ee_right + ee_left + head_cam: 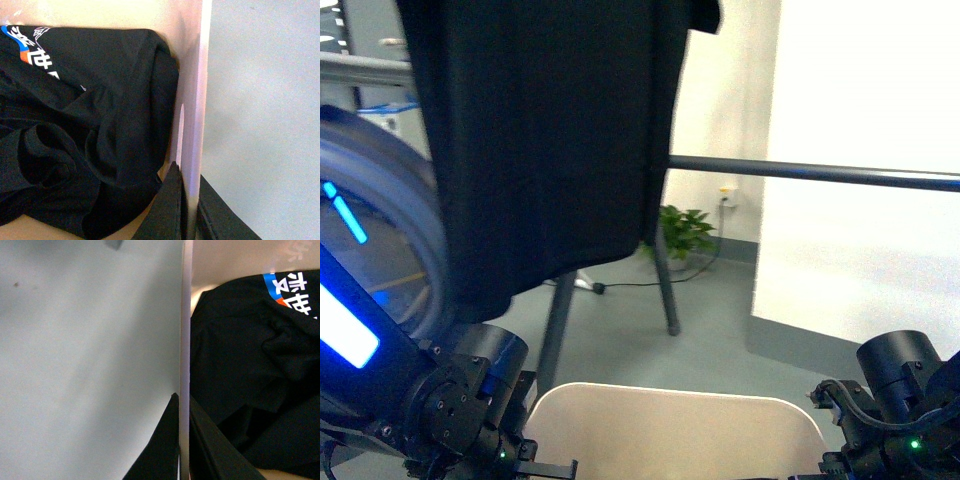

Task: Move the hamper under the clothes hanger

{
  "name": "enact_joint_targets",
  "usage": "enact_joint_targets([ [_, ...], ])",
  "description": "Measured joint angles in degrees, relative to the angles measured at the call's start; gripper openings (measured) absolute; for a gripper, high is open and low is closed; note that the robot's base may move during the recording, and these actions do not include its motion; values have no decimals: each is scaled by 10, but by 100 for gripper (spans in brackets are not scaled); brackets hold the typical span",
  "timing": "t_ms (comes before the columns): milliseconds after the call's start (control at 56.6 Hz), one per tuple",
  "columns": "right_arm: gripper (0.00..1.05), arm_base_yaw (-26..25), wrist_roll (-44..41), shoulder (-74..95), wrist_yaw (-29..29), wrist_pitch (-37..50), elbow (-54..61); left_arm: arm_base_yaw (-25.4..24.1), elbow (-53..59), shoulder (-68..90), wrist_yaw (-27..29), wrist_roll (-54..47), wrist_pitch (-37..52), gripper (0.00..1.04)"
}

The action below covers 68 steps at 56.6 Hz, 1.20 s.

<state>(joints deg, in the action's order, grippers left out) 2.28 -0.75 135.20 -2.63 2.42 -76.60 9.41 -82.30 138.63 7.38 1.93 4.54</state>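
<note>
The beige hamper (675, 425) fills the bottom centre of the front view, held between my two arms. My left gripper (183, 440) is shut on its left rim (186, 340), one finger on each side of the wall. On the opposite rim (197, 110) my right gripper (190, 210) is shut the same way. Black clothing (90, 130) with a blue and white print lies inside the hamper. The clothes hanger's dark bar (820, 172) runs across ahead, its angled legs (665, 285) standing on the floor. A black shirt (550, 140) hangs from it, above the hamper's far edge.
The round blue-rimmed door of a machine (380, 230) stands close at the left. A white wall panel (860, 150) rises at the right. A potted plant (682, 232) and a cable lie on the grey floor (710, 320) behind the legs.
</note>
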Motion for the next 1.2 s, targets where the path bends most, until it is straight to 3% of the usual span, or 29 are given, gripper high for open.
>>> enact_joint_targets([
  [813,3,-19,0,0,9,0,1,20,0,0,-15,1,0,4],
  [1202,3,-2,0,0,1,0,1,2,0,0,0,1,0,4],
])
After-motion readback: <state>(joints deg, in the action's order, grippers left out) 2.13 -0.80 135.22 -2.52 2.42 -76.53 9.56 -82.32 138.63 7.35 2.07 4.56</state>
